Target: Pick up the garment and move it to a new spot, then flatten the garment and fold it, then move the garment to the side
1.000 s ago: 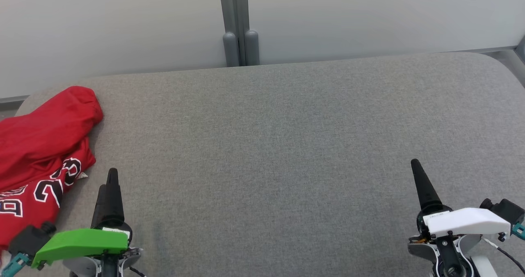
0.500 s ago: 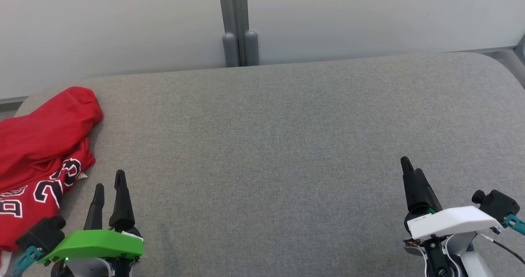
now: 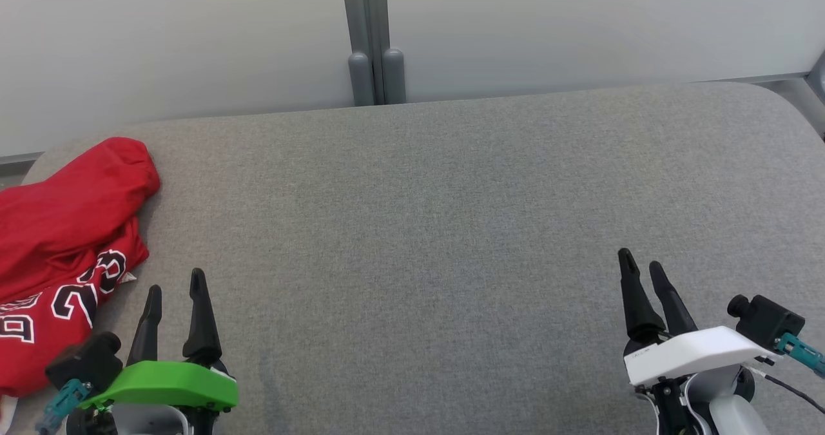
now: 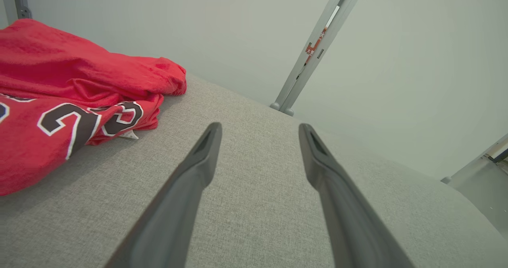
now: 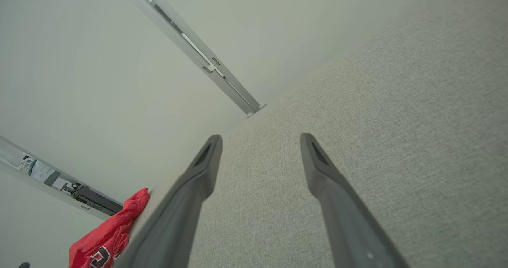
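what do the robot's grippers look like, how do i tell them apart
Both have two long, dark, tapering fingers. The left gripper carries a bright green cover, the right gripper a white cover. Each has a black block with a teal connector; a thin black cable trails from the right one.

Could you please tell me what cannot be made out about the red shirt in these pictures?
Head view: the shirt is cut off by the left edge, so its full shape is unknown.
Left wrist view: its lettering is folded over and cut off by the left edge.
Right wrist view: the shirt is small and cut off by the bottom edge.
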Available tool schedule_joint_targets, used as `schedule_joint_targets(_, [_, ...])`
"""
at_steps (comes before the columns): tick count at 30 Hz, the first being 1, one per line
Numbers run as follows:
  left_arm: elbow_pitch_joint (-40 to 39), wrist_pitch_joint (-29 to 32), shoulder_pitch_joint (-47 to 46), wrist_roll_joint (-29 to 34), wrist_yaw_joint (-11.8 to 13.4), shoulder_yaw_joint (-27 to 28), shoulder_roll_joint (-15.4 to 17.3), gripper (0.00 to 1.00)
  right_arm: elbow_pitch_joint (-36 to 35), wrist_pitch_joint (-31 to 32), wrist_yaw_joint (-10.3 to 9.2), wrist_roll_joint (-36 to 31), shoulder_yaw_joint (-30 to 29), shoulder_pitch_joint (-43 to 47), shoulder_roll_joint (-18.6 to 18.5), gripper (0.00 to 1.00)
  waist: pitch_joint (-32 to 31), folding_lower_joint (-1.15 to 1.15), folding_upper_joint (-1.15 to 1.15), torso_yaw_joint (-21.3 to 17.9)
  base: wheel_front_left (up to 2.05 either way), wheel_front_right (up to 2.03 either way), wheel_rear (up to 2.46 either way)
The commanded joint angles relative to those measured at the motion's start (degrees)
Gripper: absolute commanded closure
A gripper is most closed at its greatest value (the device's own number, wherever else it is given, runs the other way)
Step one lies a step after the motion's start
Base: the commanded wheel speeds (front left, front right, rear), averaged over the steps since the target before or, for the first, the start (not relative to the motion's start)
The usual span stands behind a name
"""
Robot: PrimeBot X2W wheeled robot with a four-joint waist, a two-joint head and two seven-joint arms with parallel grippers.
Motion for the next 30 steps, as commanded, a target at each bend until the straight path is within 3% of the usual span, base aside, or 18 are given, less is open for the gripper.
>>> schedule_joint_targets(1, [-0.5,-0.7,0.3,1.7,0.3,-0.1,0.7,0.0,-0.6,-0.7,0.02,-1.8,0.2,0.1,-0.4,0.0,0.0,0.0,0.0,0.0,0.0,0.0,0.0])
schedule_joint_targets(30, [-0.5,-4.7,1.6,16.8,1.6,-2.1,1.7,0.0,-1.6,-4.7,0.02,-18.1,1.0,1.0,-0.5,0.0,0.0,0.0,0.0,0.4,0.0,0.0,0.0])
